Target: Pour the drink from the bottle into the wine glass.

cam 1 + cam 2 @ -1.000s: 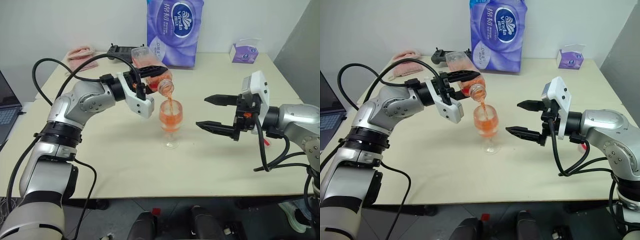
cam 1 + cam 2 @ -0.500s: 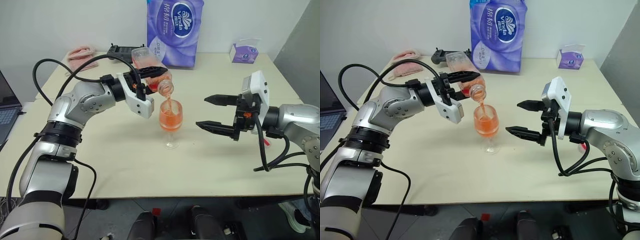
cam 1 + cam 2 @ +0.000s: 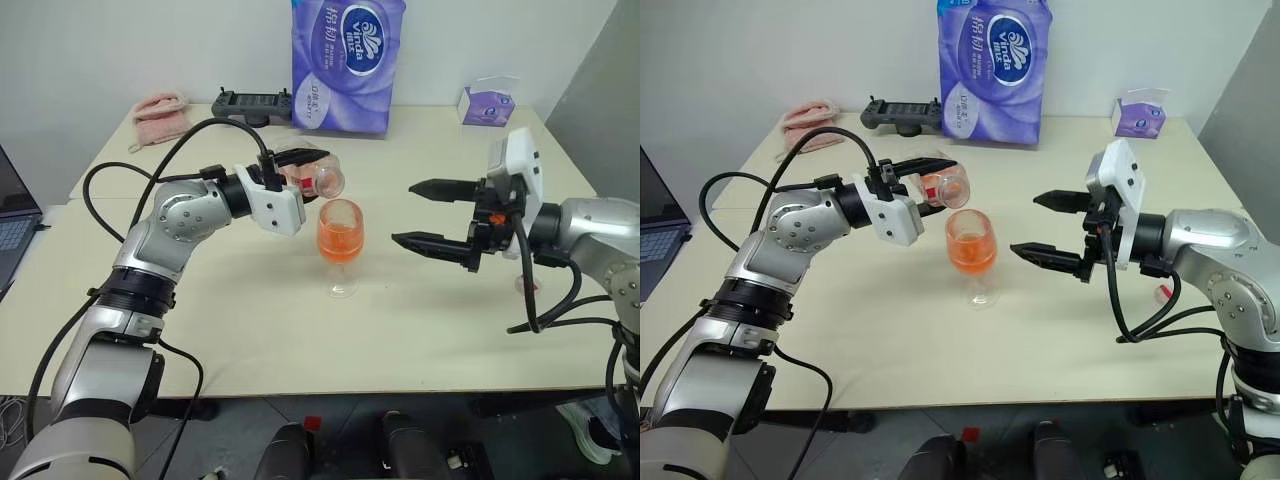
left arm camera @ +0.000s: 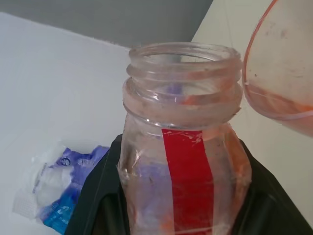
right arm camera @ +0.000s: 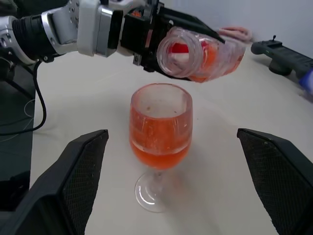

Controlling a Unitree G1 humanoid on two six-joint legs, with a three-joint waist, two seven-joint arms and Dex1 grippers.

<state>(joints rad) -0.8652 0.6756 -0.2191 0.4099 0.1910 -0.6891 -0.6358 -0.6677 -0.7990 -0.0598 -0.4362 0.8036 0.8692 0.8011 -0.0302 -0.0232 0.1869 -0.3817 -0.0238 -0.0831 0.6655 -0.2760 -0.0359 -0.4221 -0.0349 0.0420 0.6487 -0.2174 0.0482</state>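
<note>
Bottle (image 3: 312, 176): small, clear plastic, red strip of label by the neck, cap off; lying roughly level, open mouth turned toward the right gripper, just above and beside the rim of the wine glass, not touching it. Not drained; some orange-red drink still inside. Pinched by the body between the black fingers (image 4: 100, 196) of the left gripper (image 3: 930, 180), pressed tight against its sides.

Wine glass (image 3: 972, 250): clear, stemmed, upright on its round foot near the middle of the table (image 3: 300, 330), between the two grippers. Bowl more than half full of the drink (image 5: 159, 142), translucent orange-red. No stream running between mouth and rim.

Right gripper (image 3: 445, 215): fingers spread wide, empty, held level above the table to the glass's right, pointing at the glass, apart from it.

Small red round object (image 3: 1162, 292): on the table under the right forearm, partly hidden; kind not told.

Far edge of table, against the wall: purple pack of tissue rolls (image 3: 347, 62), standing; black handheld controller (image 3: 250, 102) to its left; pink folded cloth (image 3: 159, 108) further left; small purple tissue box (image 3: 487, 102) at the far right corner.

Laptop corner (image 3: 12, 215): at the left margin, off the table.
</note>
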